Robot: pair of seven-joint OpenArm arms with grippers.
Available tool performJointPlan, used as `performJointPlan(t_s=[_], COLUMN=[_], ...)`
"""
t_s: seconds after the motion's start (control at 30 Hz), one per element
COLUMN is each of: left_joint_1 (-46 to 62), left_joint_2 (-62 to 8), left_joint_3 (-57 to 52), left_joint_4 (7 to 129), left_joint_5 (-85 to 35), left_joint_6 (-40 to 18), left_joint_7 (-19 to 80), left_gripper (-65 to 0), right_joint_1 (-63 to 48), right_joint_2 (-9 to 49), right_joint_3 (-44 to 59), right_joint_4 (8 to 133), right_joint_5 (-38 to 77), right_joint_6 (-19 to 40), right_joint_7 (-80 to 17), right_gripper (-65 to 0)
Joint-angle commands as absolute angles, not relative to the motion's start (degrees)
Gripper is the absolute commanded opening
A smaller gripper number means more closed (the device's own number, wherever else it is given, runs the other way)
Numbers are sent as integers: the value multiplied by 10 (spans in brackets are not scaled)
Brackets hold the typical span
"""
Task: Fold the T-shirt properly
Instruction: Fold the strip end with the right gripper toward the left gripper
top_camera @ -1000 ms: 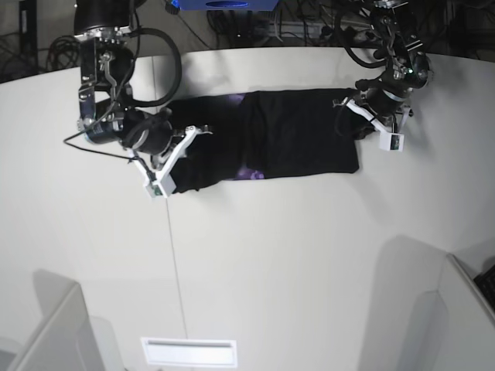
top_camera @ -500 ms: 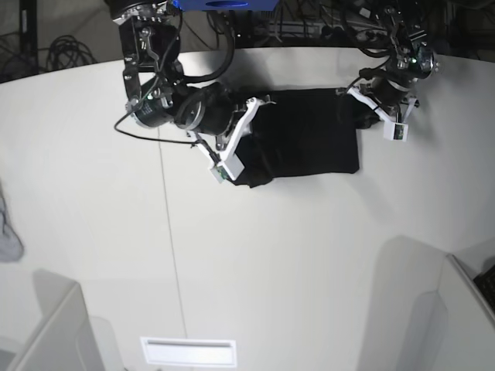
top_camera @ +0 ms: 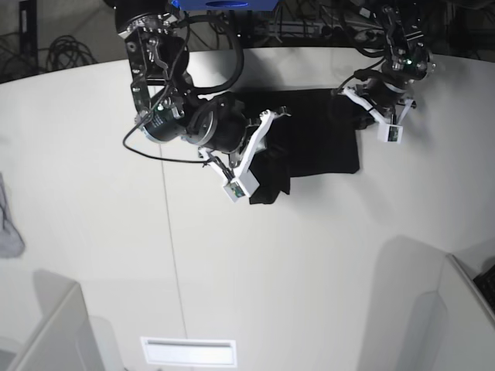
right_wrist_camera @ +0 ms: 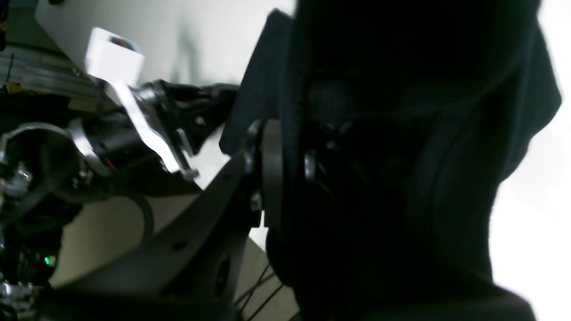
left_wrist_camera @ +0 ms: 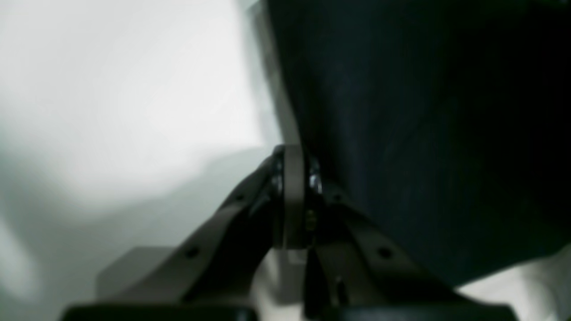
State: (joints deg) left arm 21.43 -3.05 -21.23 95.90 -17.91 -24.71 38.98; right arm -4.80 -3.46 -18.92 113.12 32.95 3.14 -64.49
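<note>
The black T-shirt [top_camera: 321,135] lies at the far side of the white table [top_camera: 255,270], partly doubled over. My right gripper [top_camera: 271,151], on the base view's left, is shut on a bunched end of the shirt and holds it up over the shirt's left part; cloth hangs below it. In the right wrist view the dark cloth [right_wrist_camera: 401,133] fills the middle of the frame, clamped in the right gripper [right_wrist_camera: 285,169]. My left gripper [top_camera: 357,104] is at the shirt's right edge. In the left wrist view the left gripper [left_wrist_camera: 294,178] is shut where the shirt's [left_wrist_camera: 424,133] edge meets it.
A small grey cloth [top_camera: 8,224] hangs in at the left edge of the base view. Cables and a blue box [top_camera: 224,4] sit behind the table. White panels [top_camera: 54,332] stand at the near corners, with a white slot [top_camera: 188,352] at the front edge.
My right gripper has carried the shirt's left end rightward over the rest, so the shirt covers less table. The left gripper has barely moved. The grey cloth has appeared at the left edge.
</note>
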Motion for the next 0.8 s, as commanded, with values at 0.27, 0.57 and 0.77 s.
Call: performJointPlan(t_s=[0.27,0.57,0.77], left_joint_1=[195,218,244], left_joint_2=[-25,-28,-29], left_joint_3=[-144,-144,-201], left_joint_4=[967,1006,1048], left_joint_5=[-167,-167,-167], left_joint_6=[-209,-209,-211], left_joint_7=[423,424,424], left_gripper=[-650,-650,-650], right_joint_1=[-9,13,23], right_joint_2=[-52,-60,-55], right_joint_3=[-195,-196,-256], right_joint_4=[1084,1020,954], right_joint_5=[342,342,342], right_joint_6=[32,32,16], right_joint_7=[-633,-612,-563], right_gripper=[-650,-650,-650])
